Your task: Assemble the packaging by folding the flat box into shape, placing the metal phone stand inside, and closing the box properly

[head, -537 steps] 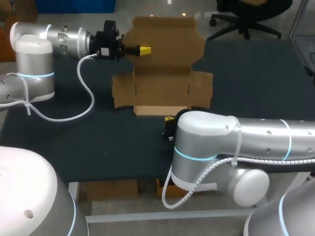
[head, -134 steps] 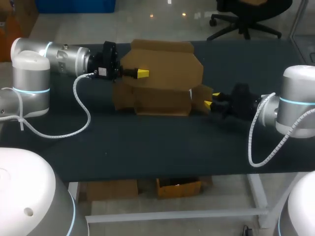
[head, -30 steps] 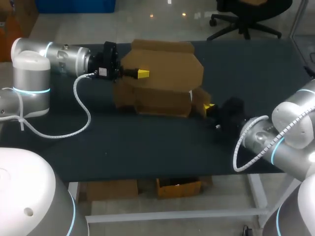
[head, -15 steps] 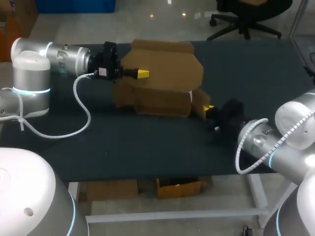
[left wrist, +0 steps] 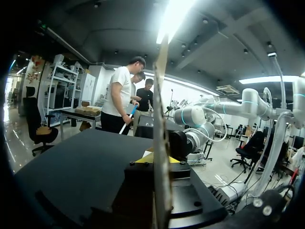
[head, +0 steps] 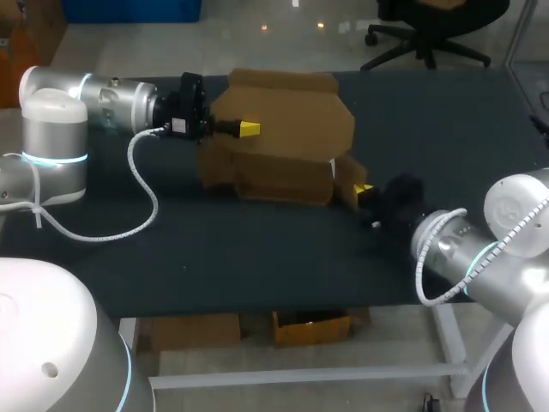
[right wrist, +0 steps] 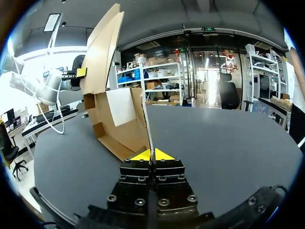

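Note:
The brown cardboard box (head: 283, 176) stands half folded at the table's back middle, its big lid panel (head: 287, 116) raised. My left gripper (head: 250, 129) is shut on that lid panel; in the left wrist view the panel's thin edge (left wrist: 161, 109) runs up from the gripper (left wrist: 157, 160). My right gripper (head: 363, 190) is shut on the box's small right side flap (head: 347, 172). In the right wrist view the flap (right wrist: 147, 121) rises edge-on from the shut yellow tips of the gripper (right wrist: 152, 155), with the open box (right wrist: 116, 129) and my left gripper (right wrist: 82, 72) beyond. No phone stand is in view.
The dark table top (head: 214, 249) spreads wide in front of the box and to its right. My right arm's elbow (head: 467, 249) hangs over the table's front right edge.
My right arm's elbow has shifted a little at the front right. Both grippers have moved, and the box has gone from lying open to half folded.

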